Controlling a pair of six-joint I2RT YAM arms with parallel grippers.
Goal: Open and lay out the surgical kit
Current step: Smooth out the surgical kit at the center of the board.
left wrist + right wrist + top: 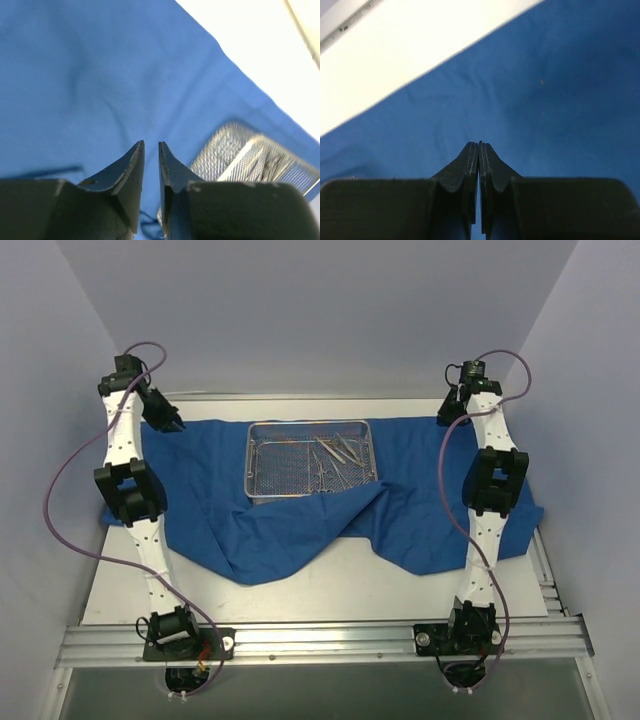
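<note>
Your wire-mesh tray [282,466] sits far centre on the blue wrap [270,540], steel instruments [335,454] inside it. The wrap is spread across the surface [400,590]. Your left claw [151,145] hangs over the wrap's far left, narrowly parted and empty. Your right claw [479,144] is pressed together over the far right.

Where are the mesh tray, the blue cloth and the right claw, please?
mesh tray [272,466]: top view, bare mesh floor.
blue cloth [280,545]: top view, near flap.
right claw [479,144]: right wrist view, between fingertips.
</note>
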